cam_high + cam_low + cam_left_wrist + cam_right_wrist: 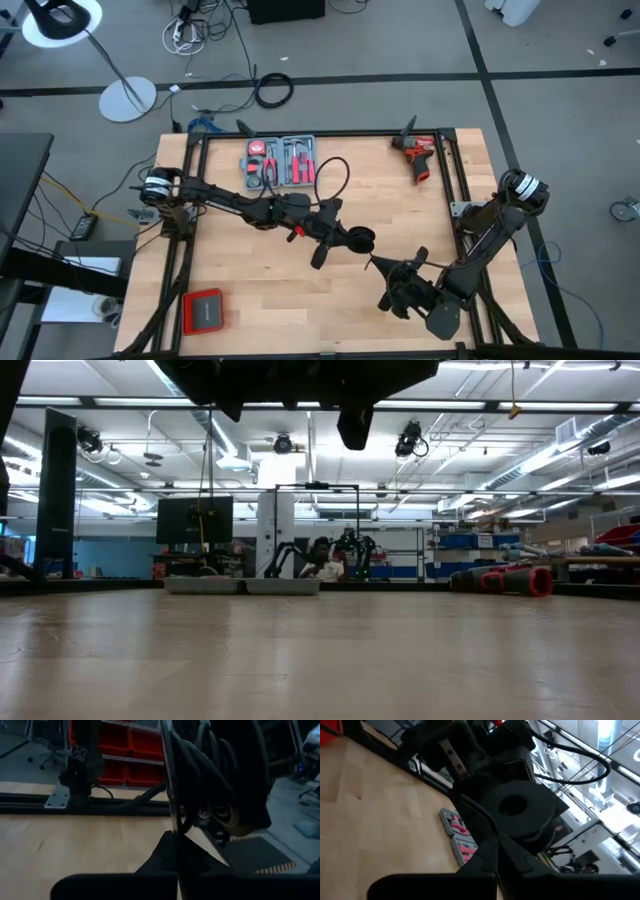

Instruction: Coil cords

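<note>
Left gripper point(352, 240): hanging above the middle of the counter point(250, 280), its fingers pressed together on the thin black cable point(335, 180).
Right gripper point(378, 265): hanging above the counter near its right front part, just beside the left gripper, its fingers also pressed together on the cable, which is running as a taut thin line between them in the right wrist view.
Cable: held up at the grippers, lifted off the wood; a short stretch is passing between the two grippers.
Plug block: not possible to tell where it is sitting.
Tool case: lying open at the counter's far edge, pink-handled tools showing inside.
Red drill point(417, 153): lying at the far right part of the counter, well apart from both grippers.
Red-edged flat box point(203, 311): resting at the near left corner.
Low view: showing bare wood, with the open tool case and the red drill at the far edge, with the arms as dark shapes overhead.
</note>
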